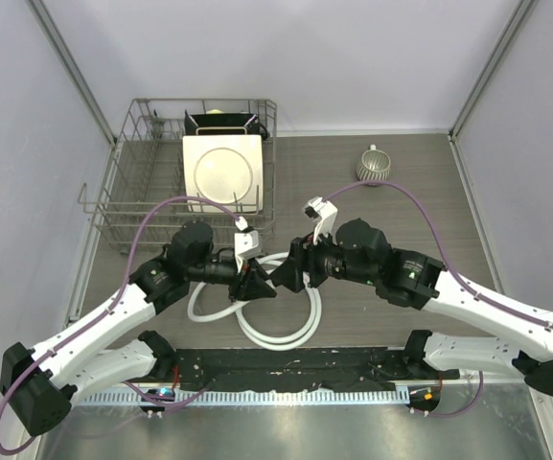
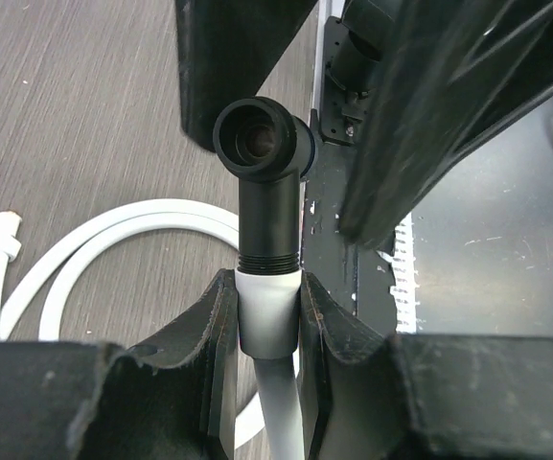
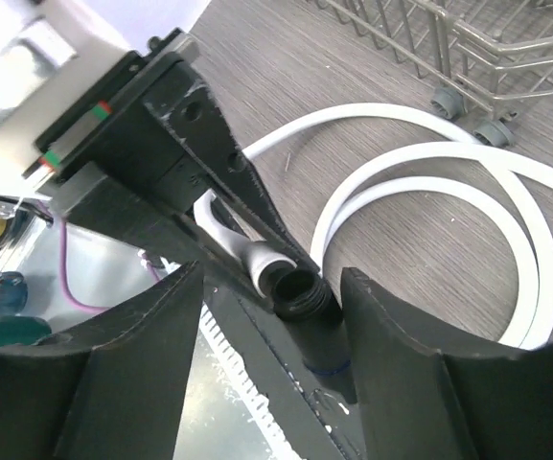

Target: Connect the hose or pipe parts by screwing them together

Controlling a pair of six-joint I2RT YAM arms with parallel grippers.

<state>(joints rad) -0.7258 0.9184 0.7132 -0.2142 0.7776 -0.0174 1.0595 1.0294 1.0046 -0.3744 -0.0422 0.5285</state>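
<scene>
"Left wrist view first: what has the left pincer (image 2: 268, 287) got?"

"I read it as clamped on the white end connector (image 2: 268, 321) of the hose (image 2: 113, 225). The black T-shaped fitting (image 2: 264, 182) sits on top of that connector, thread showing at the joint, both held above the surface (image 2: 75, 96)."

"And the right pincer (image 3: 274, 276)?"

"On my right wrist view its jaws stand apart, the fitting's open port between them."

"Rest of the hose?"

"It lies in loops on the surface beneath both pincers; the other connector (image 2: 3, 235) lies free beside the loops."
</scene>
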